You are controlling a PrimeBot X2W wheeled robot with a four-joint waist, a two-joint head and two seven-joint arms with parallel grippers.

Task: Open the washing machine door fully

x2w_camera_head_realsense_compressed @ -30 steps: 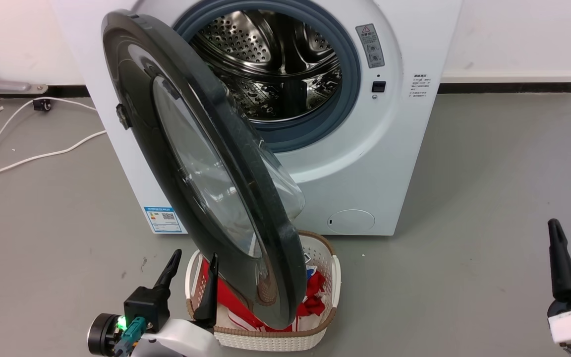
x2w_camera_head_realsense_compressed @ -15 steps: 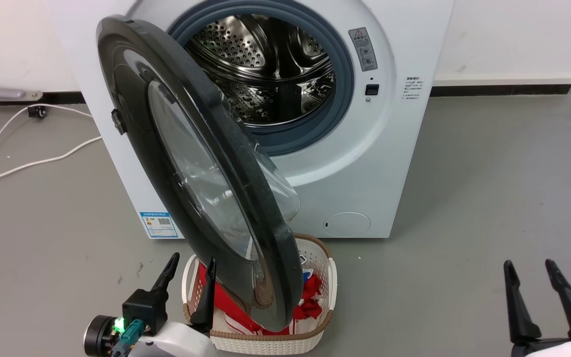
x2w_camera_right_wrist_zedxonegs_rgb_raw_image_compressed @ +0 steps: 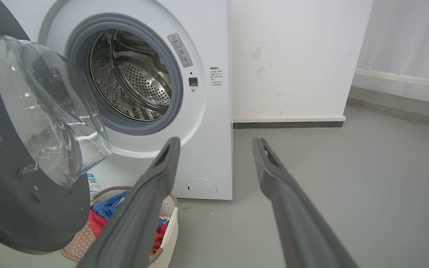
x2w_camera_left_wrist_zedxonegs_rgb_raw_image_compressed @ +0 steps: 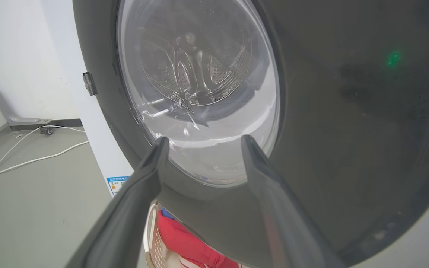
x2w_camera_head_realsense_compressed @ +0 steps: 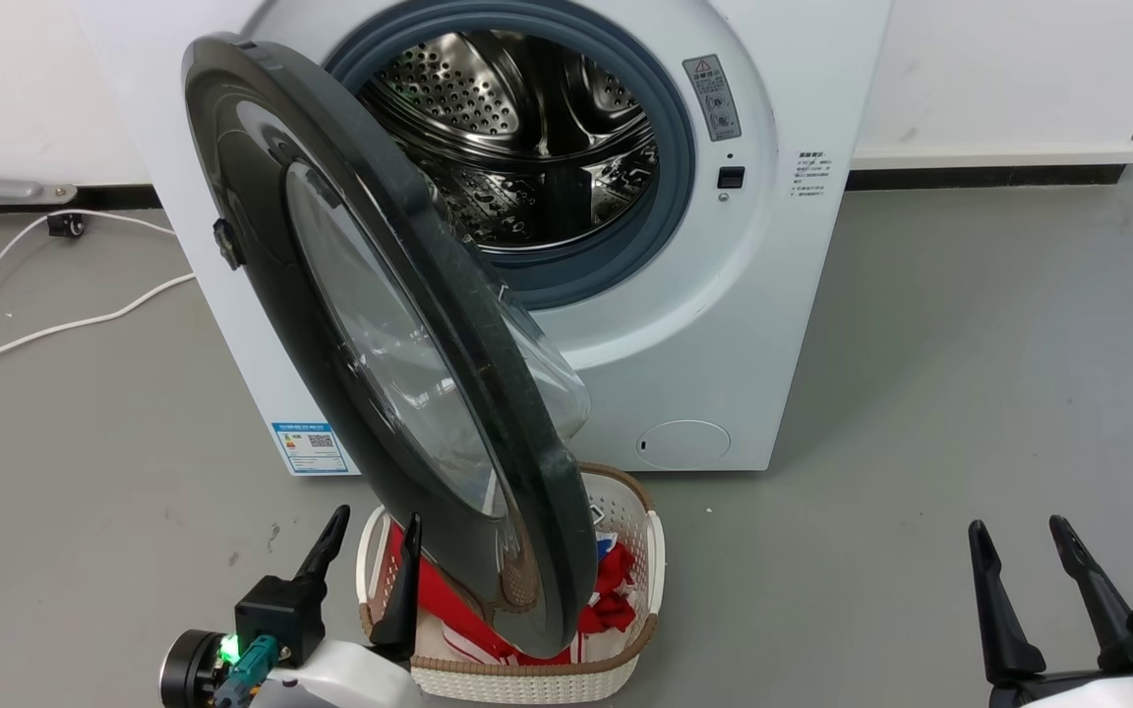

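Facing the washing machine (x2w_camera_head_realsense_compressed: 773, 295), white and boxy, with the mouth already uncovered and the perforated steel drum (x2w_camera_head_realsense_compressed: 527, 128) laid bare inside the grey-blue ring. Counts as unlatched and well begun, but hardly finished.

Turning to the washing machine door (x2w_camera_head_realsense_compressed: 252, 295): hangs from the hinge on the machine's left side, swung out to about square with the front, free edge toward the camera and low over the laundry basket (x2w_camera_head_realsense_compressed: 527, 678) of red and blue clothes. Shows the glossy outer face with the glass window (x2w_camera_left_wrist_zedxonegs_rgb_raw_image_compressed: 199, 93) in the left wrist view, and the bulging clear bowl on the inner face in the right wrist view. Seems to leave roughly half the swing to go, back toward the machine's left flank, judging by that angle.

Coming to the left hand (x2w_camera_head_realsense_compressed: 377, 518): sits just beside the door's lower rim on the outer-face side, fingers spread, gripping nothing; contact with the black face impossible to tell. Looks to stand in the path of the remaining swing.

Ending with the right hand (x2w_camera_head_realsense_compressed: 1017, 528): hovers well apart from door and machine, fingers likewise spread and empty, on the inner-face side, so probably the better placed for a push outward.
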